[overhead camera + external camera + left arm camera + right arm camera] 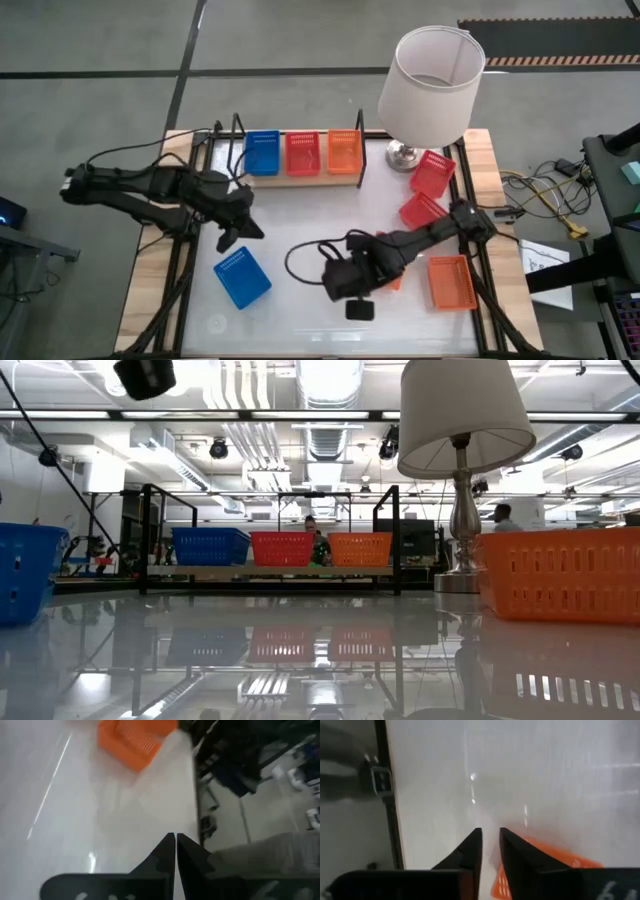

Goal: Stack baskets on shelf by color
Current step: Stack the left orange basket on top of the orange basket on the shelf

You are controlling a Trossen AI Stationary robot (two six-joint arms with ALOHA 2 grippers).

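Observation:
The shelf [300, 175] stands at the far edge and carries one blue basket [262, 152], one red basket [302, 152] and one orange basket [344, 150] side by side. A blue basket [242, 277] sits on its base near the left front. Two red baskets [432, 172] [422, 210] and an orange basket [451, 282] lie on the right. My left gripper [175, 840] is shut and empty, hovering between the shelf and the loose blue basket [232, 235]. My right gripper [490, 836] is over the near middle [352, 288], slightly open and empty above another orange basket [547, 862]. My right gripper has nothing between its fingers [520, 855]. The basket shows below and beside the fingers, and it rests on the white tabletop.
A table lamp with a white shade [430, 85] stands at the far right corner, close to the shelf's right end and the red baskets. Bare white tabletop [300, 230] lies in the middle between the arms. A small dark part of my right gripper shows near the front edge.

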